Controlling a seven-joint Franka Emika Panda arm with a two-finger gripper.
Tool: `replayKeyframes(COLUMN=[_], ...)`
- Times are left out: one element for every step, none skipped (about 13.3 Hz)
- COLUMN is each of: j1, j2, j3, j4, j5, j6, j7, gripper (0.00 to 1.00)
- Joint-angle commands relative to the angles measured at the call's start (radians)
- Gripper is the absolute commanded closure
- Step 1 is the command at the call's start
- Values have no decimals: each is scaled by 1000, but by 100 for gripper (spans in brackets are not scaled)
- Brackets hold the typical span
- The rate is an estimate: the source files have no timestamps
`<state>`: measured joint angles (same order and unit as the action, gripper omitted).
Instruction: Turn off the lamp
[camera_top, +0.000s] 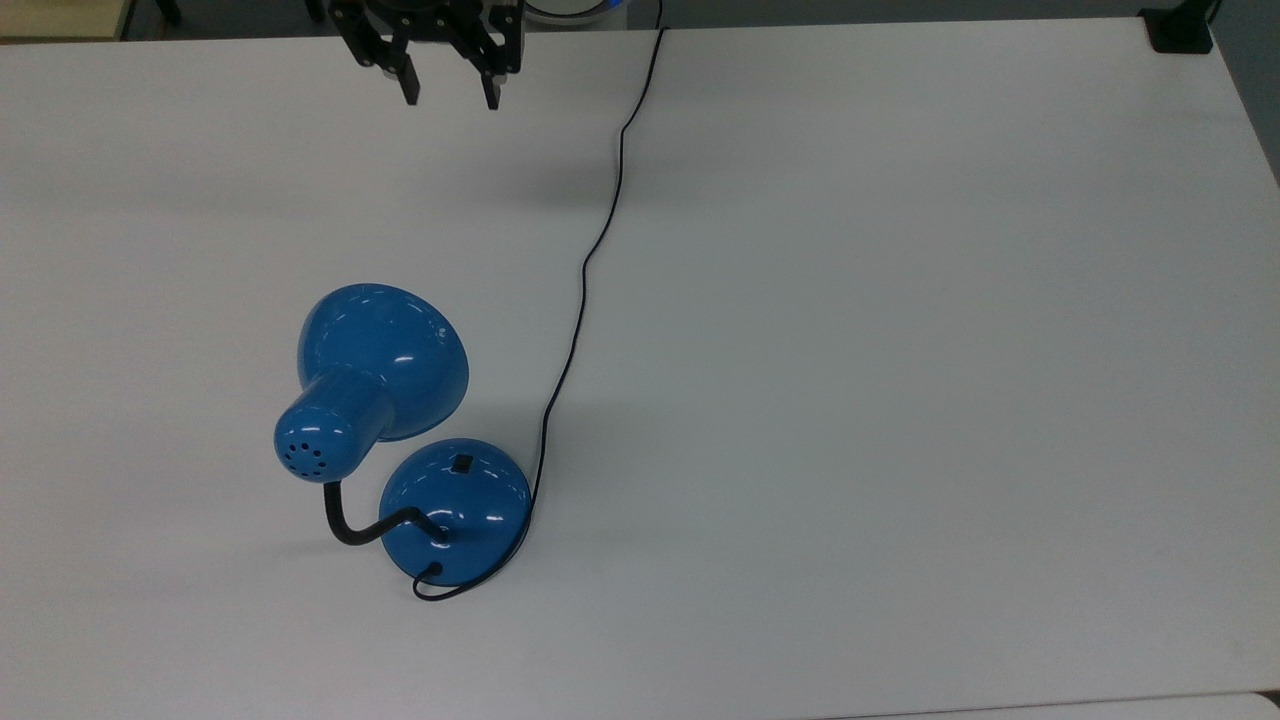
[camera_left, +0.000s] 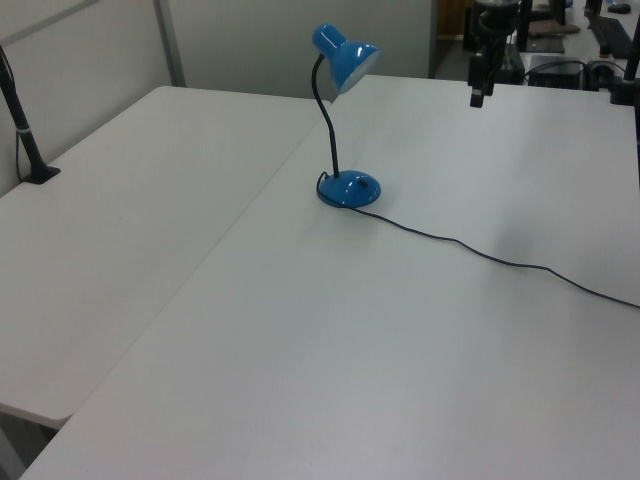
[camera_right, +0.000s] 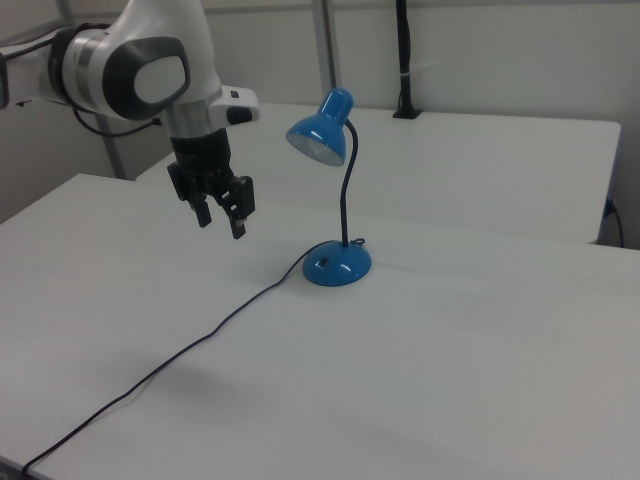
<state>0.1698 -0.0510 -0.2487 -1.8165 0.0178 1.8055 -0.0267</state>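
Nearest in the top view, standing on a wide white bench (camera_top: 900, 400): a glossy blue desk lamp (camera_top: 455, 505) with a round domed base and a small black switch (camera_top: 462, 464) on the dome's far side. Rising from the base, a black bendable neck (camera_top: 345, 520), curving up to a bell-shaped blue shade (camera_top: 375, 355) toward the top view's left. Shade tilted downward and facing the right view's left (camera_right: 318, 138). No glow visible at the shade's opening. Trailing from the base, a thin black cord (camera_top: 585, 270), winding across the bench to its far edge. Farther off, well apart from the lamp and raised above the bench: a black two-finger gripper (camera_top: 447, 88) on a white robot arm (camera_right: 150, 70), fingers spread apart, grasping nothing.
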Motion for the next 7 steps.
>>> replayKeyframes(j1=[4, 4, 2, 0, -1, -3, -7], j2=[-13, -9, -3, 3, 5, 7, 7], j3=[6, 6, 6, 6, 6, 5, 5], j4=[8, 20, 28, 32, 42, 49, 49], j5=[-74, -76, -76, -76, -76, -73, -73], j6=[-83, -90, -92, -92, -92, -92, -92], j7=[-7, -9, -9, -7, -7, -5, -5], gripper=[0, 0, 0, 0, 0, 0, 0])
